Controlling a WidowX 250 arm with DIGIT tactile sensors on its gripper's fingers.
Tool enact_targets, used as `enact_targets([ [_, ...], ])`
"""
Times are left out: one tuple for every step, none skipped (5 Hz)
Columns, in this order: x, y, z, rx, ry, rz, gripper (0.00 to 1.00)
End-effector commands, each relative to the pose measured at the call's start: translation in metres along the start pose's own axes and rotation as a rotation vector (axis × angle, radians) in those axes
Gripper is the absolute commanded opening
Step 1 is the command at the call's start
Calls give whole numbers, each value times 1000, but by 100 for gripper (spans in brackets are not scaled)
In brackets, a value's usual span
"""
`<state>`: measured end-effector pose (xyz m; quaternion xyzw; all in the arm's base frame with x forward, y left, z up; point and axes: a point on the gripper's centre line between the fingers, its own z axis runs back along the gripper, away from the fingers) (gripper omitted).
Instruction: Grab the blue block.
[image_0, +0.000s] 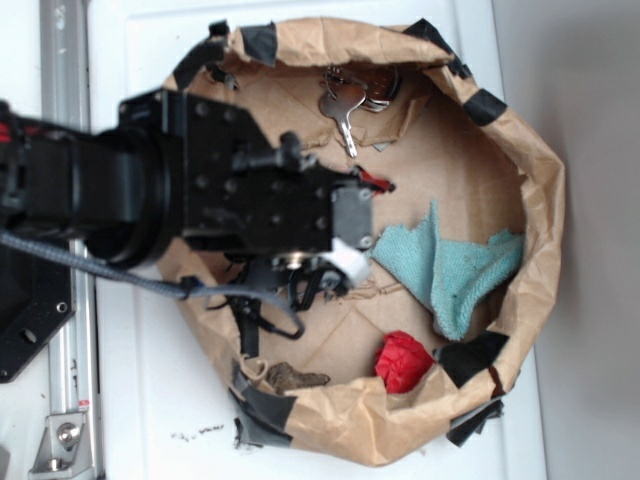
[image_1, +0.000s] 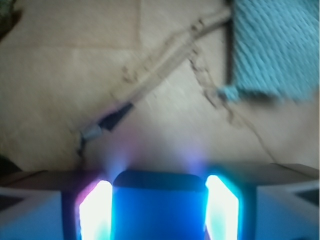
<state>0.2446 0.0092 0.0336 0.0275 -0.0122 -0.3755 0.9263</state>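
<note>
Blue block (image_1: 159, 210) fills the bottom middle of the wrist view, sitting squarely between the two fingers (image_1: 95, 212) of the gripper (image_1: 159, 215), whose inner faces glow white and cyan from the overexposure. Each finger looks pressed against a side of the block with no gap visible, so I judge the gripper clenched on the block (the glare blurs the exact contact line). The block's rounded far edge points away from the camera, so it runs in line with the fingers, and the gripper does not need to turn or shift sideways.

From the exterior view the gripper (image_0: 345, 262) hangs over the left middle of the brown paper bag (image_0: 540, 200) that lies spread open on the white desk (image_0: 140, 400), but the arm's black body hides the block itself. Just beside the gripper lies the teal terry cloth (image_0: 455, 270), with the red crumpled thing (image_0: 403, 360) lower down and the keys (image_0: 345, 105) at the bag's upper rim, well apart. With the block centred, the coming move seems a straight lift.
</note>
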Motion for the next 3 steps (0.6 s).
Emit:
enact_targets([
  [-5,49,107,-31,-280,396,0],
  [-1,45,134,-63,-273,468,0],
  [13,31,128,-8,-256,479,0],
])
